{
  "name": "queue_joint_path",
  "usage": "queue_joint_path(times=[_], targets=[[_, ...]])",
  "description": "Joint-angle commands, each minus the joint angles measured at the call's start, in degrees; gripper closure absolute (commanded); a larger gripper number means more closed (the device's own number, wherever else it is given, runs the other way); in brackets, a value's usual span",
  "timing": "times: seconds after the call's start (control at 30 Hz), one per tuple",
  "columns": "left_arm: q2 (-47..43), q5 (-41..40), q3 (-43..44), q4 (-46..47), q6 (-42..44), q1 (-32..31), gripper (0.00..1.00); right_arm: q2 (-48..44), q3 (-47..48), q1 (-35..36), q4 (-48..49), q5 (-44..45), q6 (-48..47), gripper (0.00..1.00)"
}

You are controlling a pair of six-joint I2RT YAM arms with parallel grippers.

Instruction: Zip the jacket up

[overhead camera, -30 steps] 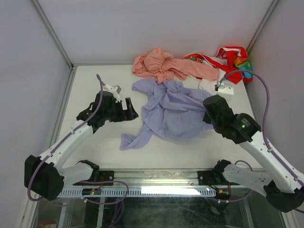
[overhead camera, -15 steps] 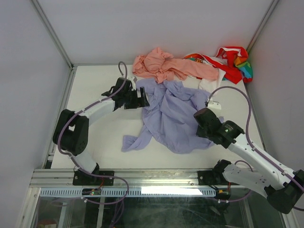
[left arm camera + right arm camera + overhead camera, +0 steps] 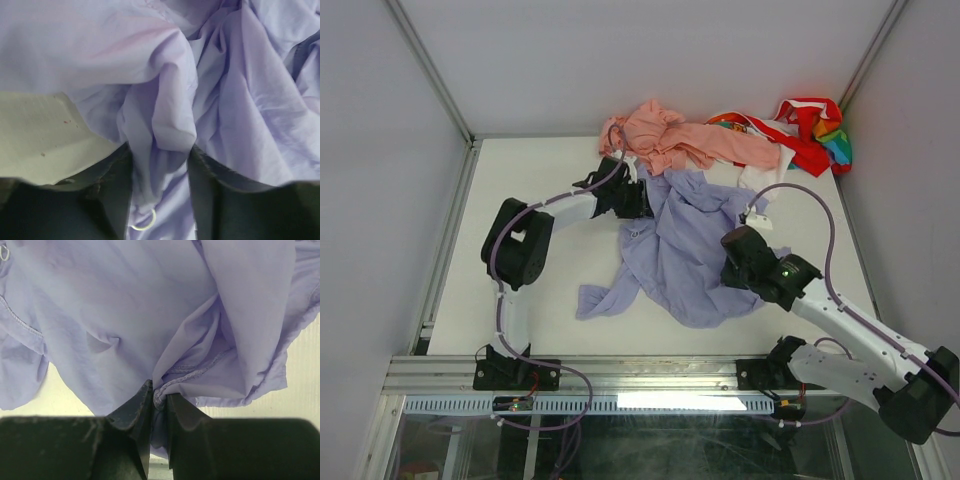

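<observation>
At the bottom of the picture you see one grey metal rail (image 3: 640,372). Past it is the flat white table (image 3: 520,300), with plain white walls (image 3: 380,150) at the left, right and back.

One soft light-purple fabric jacket (image 3: 685,250) lies crumpled in the middle of the table. Both of your arms reach it. The right gripper (image 3: 159,390), at the jacket's lower right, pinches a hem tight. The left gripper (image 3: 160,150), at its upper left, squeezes a thick fold between its fingers.

Further back, near the top, lie two more clothes: one salmon-pink cloth garment (image 3: 670,138) and one red, white and many-coloured garment (image 3: 805,125).
</observation>
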Motion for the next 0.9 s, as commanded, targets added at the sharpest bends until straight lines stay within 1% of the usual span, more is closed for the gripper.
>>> queue_joint_path(times=[0.0, 0.03, 0.07, 0.13, 0.23, 0.33, 0.43, 0.57, 0.63, 0.7, 0.77, 0.83, 0.87], targets=[[0.1, 4.1, 4.7, 3.7, 1.4, 0.9, 0.70, 1.5, 1.5, -0.1, 5.0, 1.5, -1.9, 0.84], [-0.5, 5.5, 5.0, 3.5, 1.0, 2.0, 0.83, 2.1, 1.8, -0.2, 5.7, 1.7, -2.7, 0.85], [-1.6, 6.3, 5.3, 3.6, 0.6, 3.2, 0.99, 2.9, 2.6, -0.3, 6.3, 2.2, -3.6, 0.85], [-4.5, 7.2, 6.5, 2.8, 1.0, 5.5, 1.00, 5.1, 4.8, -1.2, 7.4, 3.4, -5.5, 0.88], [-8.2, 8.1, 13.3, -2.9, 3.7, 9.2, 1.00, 9.9, 10.1, -5.1, 9.0, 4.7, -10.3, 0.95], [-10.1, 8.2, 23.4, -9.9, 6.9, 12.7, 1.00, 14.3, 17.0, -10.2, 12.2, 3.8, -15.7, 1.00], [-10.1, 9.2, 35.0, -17.3, 9.2, 16.7, 1.00, 19.2, 26.6, -14.3, 15.6, 2.6, -20.2, 1.00], [-8.8, 12.4, 51.4, -25.6, 10.0, 20.8, 1.00, 24.7, 40.9, -16.1, 18.3, 3.7, -27.0, 1.00], [-10.4, 13.5, 56.4, -27.0, 10.4, 21.6, 1.00, 25.5, 45.9, -16.1, 20.0, 2.7, -30.0, 1.00], [-14.0, 15.2, 56.9, -26.8, 11.1, 21.7, 1.00, 25.2, 49.2, -16.1, 21.4, 0.0, -32.5, 1.00], [-18.3, 17.6, 54.2, -26.8, 11.2, 21.8, 1.00, 23.6, 48.9, -16.0, 21.9, -4.9, -33.1, 1.00], [-23.5, 19.3, 48.1, -26.8, 11.0, 21.7, 1.00, 21.8, 46.5, -16.0, 21.3, -10.8, -32.7, 1.00], [-26.2, 19.5, 43.6, -26.8, 11.1, 21.6, 1.00, 21.0, 44.6, -15.8, 20.7, -14.2, -32.1, 1.00]])
